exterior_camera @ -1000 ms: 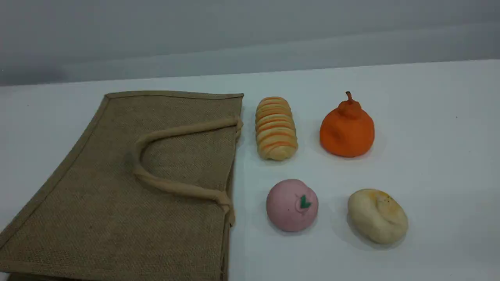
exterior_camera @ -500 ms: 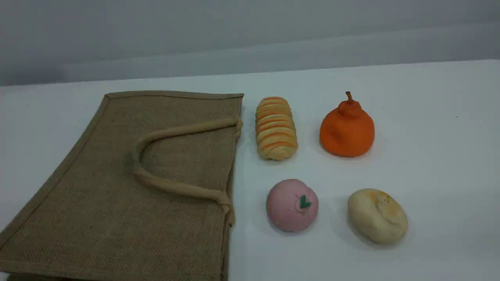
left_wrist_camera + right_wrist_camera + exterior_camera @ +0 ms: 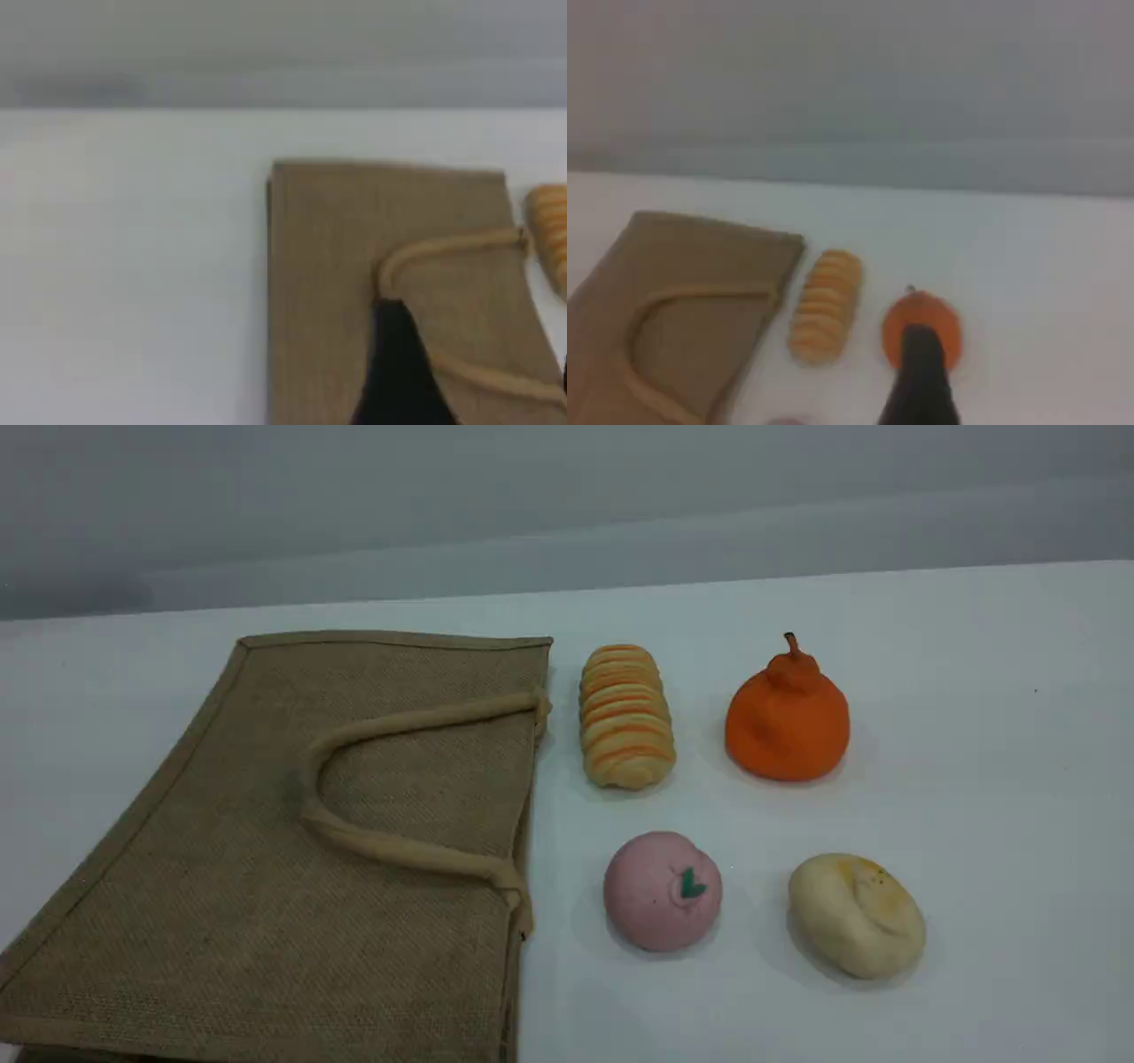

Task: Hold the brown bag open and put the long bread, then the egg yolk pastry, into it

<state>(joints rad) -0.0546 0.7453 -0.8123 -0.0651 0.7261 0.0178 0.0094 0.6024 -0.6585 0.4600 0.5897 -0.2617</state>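
Noting no shift against the earlier scene frames: all items lying where they were, neither arm entering the scene view.

Seeing brown bag [image 3: 292,850] lying flat on white table [image 3: 974,691], filling the 9 o'clock side of the scene, mouth edge facing 3 o'clock, closed. Seeing one beige handle [image 3: 390,726] resting looped on the upper face of the bag.

Finding long bread [image 3: 625,717] just beside the mouth edge at 3 o'clock of it, not touching, long axis running 12 to 6. Finding egg yolk pastry [image 3: 856,915] well apart from the bag, at about 4 o'clock of the bread, speckled patch facing up.

Logging orange pear-shaped fruit [image 3: 787,717] at 3 o'clock of the bread and pink ball [image 3: 662,890] at 6 o'clock of it, pastry sitting at 3 o'clock of the ball.

Left wrist view: looking down on the bag, left gripper [image 3: 400,381] hanging over the handle loop, claw spread, gripping nothing.

Right wrist view: right gripper [image 3: 921,381] hanging in front of the orange fruit, bread at 9 o'clock of it, claw spread, gripping nothing.
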